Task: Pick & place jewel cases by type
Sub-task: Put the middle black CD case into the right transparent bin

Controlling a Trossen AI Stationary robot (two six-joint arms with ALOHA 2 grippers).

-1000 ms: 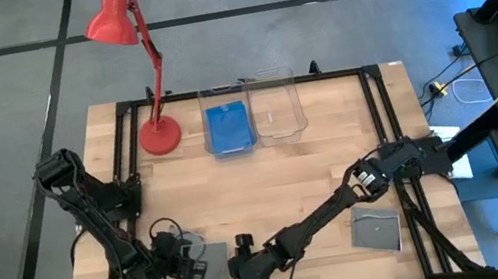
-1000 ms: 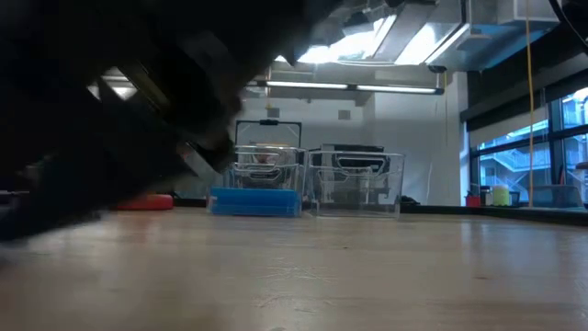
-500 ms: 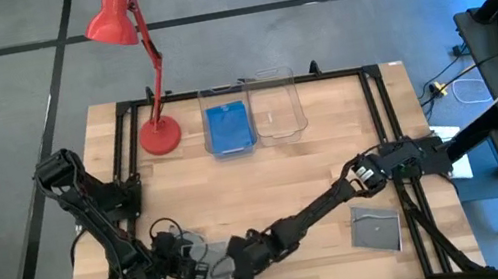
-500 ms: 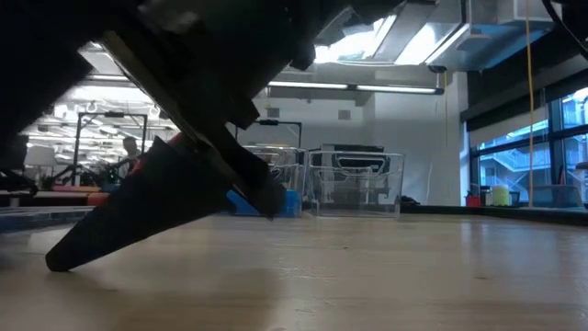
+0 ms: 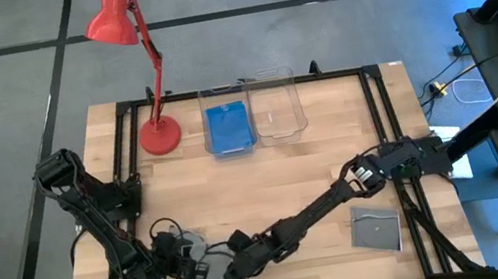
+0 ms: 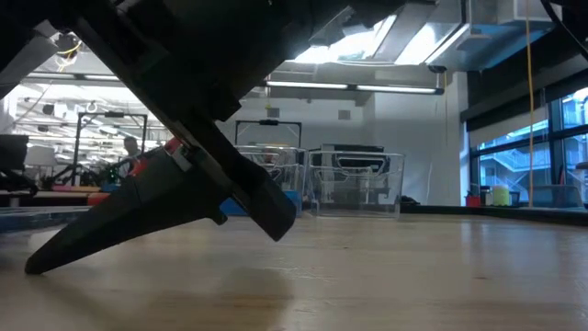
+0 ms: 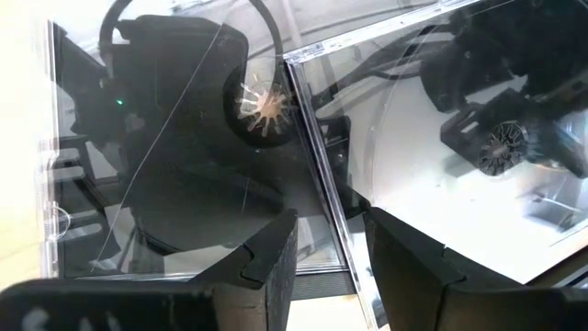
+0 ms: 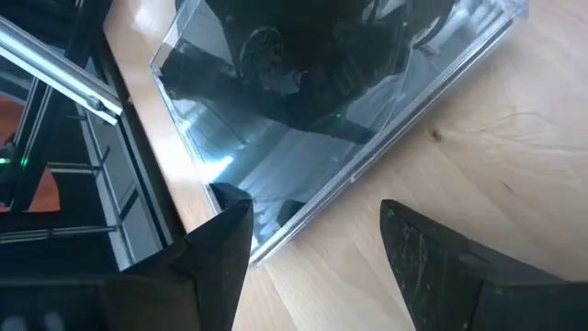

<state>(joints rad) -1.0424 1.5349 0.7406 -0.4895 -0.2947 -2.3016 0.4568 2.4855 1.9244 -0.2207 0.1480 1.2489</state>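
Observation:
A smoky grey jewel case (image 5: 207, 265) sits at the table's near left, with my left gripper (image 5: 187, 263) part open around its edge. My right gripper (image 5: 233, 272) reaches across to its right side and stands open, one finger on either side of the case's lower edge (image 8: 294, 221). I cannot tell whether it touches. In the low view its dark fingers (image 6: 138, 221) slant down to the wood. A second grey case (image 5: 375, 228) lies flat at the near right. Blue cases (image 5: 229, 128) lie in the left clear bin. My left gripper has the grey case's edge (image 7: 342, 262) between its two fingers (image 7: 266, 267), which come steeply from above. The edge runs along the gap between them. The right wrist view shows the case (image 8: 322, 119) tilted, its long lower edge down on the wood.
An empty clear bin (image 5: 277, 109) stands beside the blue-filled one at the far middle. A red desk lamp (image 5: 159, 134) stands at the far left. Black frame rails (image 5: 386, 137) run along the table's sides. Bare wood lies in the middle.
My right gripper has rolled about its own axis and edged toward the table's left, closer to the grey case at my left gripper. In the low view its fingers have swung into sight as a dark wedge slanting to the table.

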